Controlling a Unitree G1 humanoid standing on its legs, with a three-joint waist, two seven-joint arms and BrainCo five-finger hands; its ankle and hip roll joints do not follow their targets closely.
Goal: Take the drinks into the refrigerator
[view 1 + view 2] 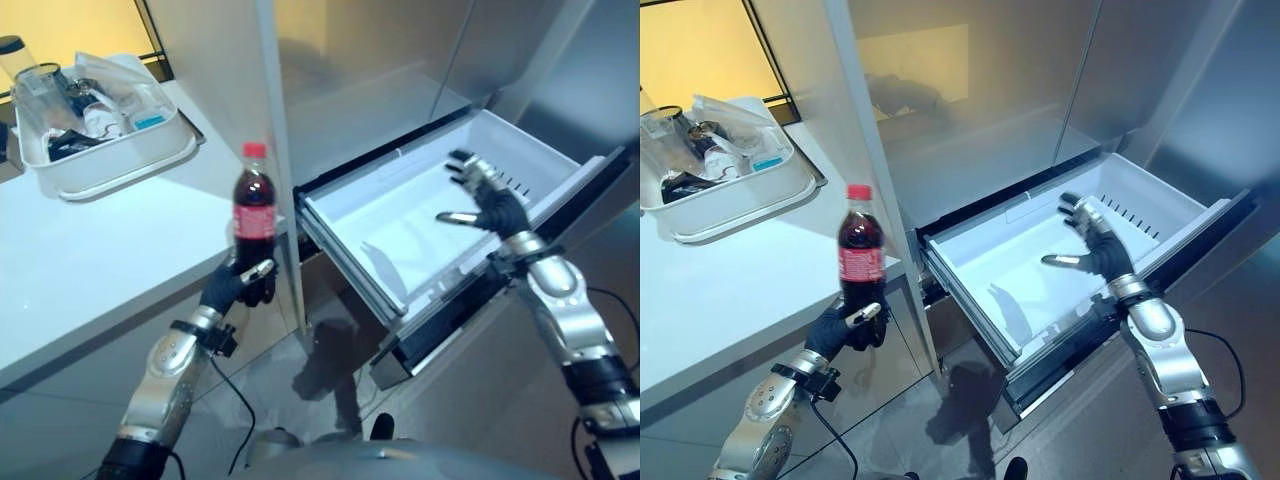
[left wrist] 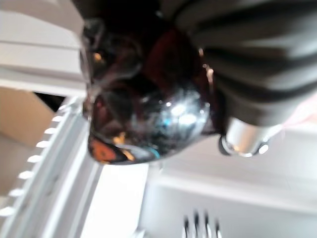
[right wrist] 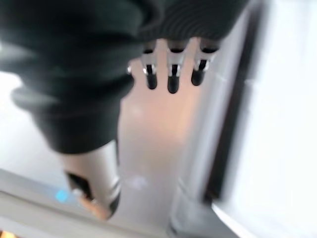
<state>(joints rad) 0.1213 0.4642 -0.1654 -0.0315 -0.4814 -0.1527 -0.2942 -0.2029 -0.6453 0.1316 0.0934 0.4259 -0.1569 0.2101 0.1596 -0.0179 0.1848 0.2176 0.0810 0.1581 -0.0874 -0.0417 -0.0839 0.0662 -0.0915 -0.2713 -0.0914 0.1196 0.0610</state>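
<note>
Bottle (image 1: 254, 205) of dark cola, red cap and label, upright in left robot hand (image 1: 240, 283), fingers curled round its lower part, at the edge of the white bench (image 1: 90, 250). White tub (image 1: 105, 160) of clutter at the bench's far end. Right robot hand (image 1: 487, 195) spread over the pulled-out white refrigerator drawer (image 1: 370, 215), holding nothing. Left wrist view: bottle base (image 2: 148, 124) close up, gripped under the ribbed cover. Right wrist view: fingers (image 3: 172, 74) straight, thumb apart.
</note>
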